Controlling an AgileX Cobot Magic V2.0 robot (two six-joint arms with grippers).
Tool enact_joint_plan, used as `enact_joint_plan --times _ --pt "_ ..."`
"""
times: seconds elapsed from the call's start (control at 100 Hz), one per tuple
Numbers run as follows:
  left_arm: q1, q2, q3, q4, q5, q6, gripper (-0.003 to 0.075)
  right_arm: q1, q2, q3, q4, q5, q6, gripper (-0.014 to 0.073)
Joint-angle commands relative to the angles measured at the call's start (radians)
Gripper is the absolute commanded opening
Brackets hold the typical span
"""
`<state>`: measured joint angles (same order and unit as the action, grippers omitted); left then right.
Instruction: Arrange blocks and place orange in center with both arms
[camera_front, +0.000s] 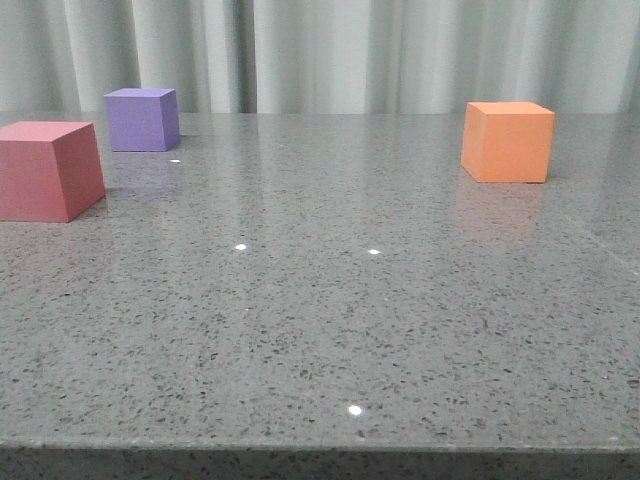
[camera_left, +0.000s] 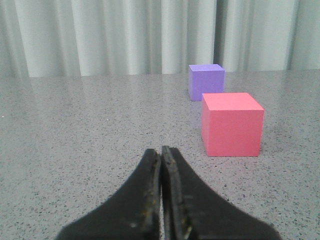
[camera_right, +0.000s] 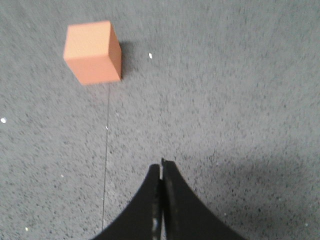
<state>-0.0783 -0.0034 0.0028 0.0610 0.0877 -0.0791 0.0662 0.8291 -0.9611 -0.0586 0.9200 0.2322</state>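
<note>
Three cubes sit on the speckled grey counter (camera_front: 330, 330), each resting flat on one face and each standing apart from the others. The orange cube (camera_front: 508, 141) is on the right side of the front view, toward the back of the counter, turned slightly so that one broad face and a thin sliver of its left face show toward the camera. As a cube it has no long axis; its edges run nearly square to the counter's front edge. A faint reflection of it lies on the polished surface just in front of it.

On the left side, the pinkish-red cube (camera_front: 47, 170) is nearer the front and partly cut off by the edge of the view, angled so that its right face shows. The purple cube (camera_front: 142, 119) stands behind it and a little to its right, close to the pale pleated curtain (camera_front: 350, 50) at the back. The middle of the counter between the orange cube and the other two holds only small bright glints of light.

Neither arm shows in the front view. From the left wrist, the left hand (camera_left: 161, 150) has its two black fingers pressed together, gripping nothing, with the pinkish-red cube ahead of it and the purple one beyond. From the right wrist, the right hand (camera_right: 161, 162) is likewise closed and empty above bare counter, well apart from the orange cube.
</note>
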Motion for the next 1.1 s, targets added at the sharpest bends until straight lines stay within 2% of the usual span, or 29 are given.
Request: enact_joint_plan --times 0.0,0.06,0.18,0.22,0.32,0.43,0.69,0.9,1.09 --pt "-0.001 -0.033 0.042 -0.002 -0.081 0.001 -0.0020 0.001 0.027 -0.035 0.002 -0.032 -0.009 0.0076" --pt "-0.001 -0.033 0.042 -0.002 -0.081 0.001 -0.0020 0.001 0.044 -0.035 0.004 -0.021 -0.009 0.0206" --pt "-0.001 -0.033 0.042 -0.002 -0.081 0.001 -0.0020 0.001 0.053 -0.035 0.004 -0.009 -0.009 0.0547" --pt "-0.001 -0.033 0.042 -0.002 -0.081 0.001 -0.0020 0.001 0.053 -0.035 0.004 -0.014 -0.009 0.0625" --pt "-0.001 -0.033 0.042 -0.002 -0.081 0.001 -0.0020 0.001 0.053 -0.035 0.004 -0.051 -0.009 0.0591" --pt "-0.001 -0.033 0.042 -0.002 -0.081 0.001 -0.0020 0.001 0.053 -0.035 0.009 -0.094 -0.009 0.0590" --pt "-0.001 -0.033 0.042 -0.002 -0.081 0.001 -0.0020 0.004 0.098 -0.048 0.109 -0.140 -0.009 0.0590" --pt "-0.001 -0.033 0.042 -0.002 -0.081 0.001 -0.0020 0.088 0.238 -0.113 0.101 -0.179 -0.009 0.0590" --pt "-0.001 -0.033 0.042 -0.002 -0.081 0.001 -0.0020 0.175 0.411 -0.236 0.046 -0.190 -0.009 0.0590"
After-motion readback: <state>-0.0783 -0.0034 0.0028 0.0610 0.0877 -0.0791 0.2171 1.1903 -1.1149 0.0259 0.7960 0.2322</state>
